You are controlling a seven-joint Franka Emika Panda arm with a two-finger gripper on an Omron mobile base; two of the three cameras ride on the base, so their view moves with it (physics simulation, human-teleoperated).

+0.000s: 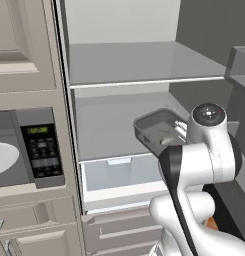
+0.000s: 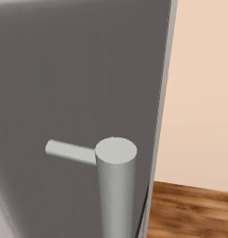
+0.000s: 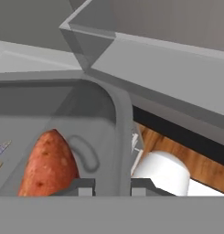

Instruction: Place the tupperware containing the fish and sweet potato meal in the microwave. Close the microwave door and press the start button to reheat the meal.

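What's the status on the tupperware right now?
Pincer clamped across the tupperware rim, tub lifted in the open fridge. Sweet potato inside. Microwave at left, cavity open. Fridge door close on right.

Premises identified as a domestic kitchen, computer-rendered; beige panelled cabinets (image 1: 24, 45) enclose a built-in microwave (image 1: 24, 150) with white turntable (image 1: 3, 159) and dark keypad panel (image 1: 41, 150) bearing a green display; drawer fronts (image 1: 121, 230) sit below. Adjoining it stands an open refrigerator (image 1: 129, 100) with grey shelves (image 1: 139, 62) and a pale crisper drawer (image 1: 121, 172); its grey door (image 2: 78, 69) carries a cylindrical bar handle (image 2: 116, 181). Wood-plank floor (image 2: 190, 209) meets a peach wall (image 2: 204, 93).
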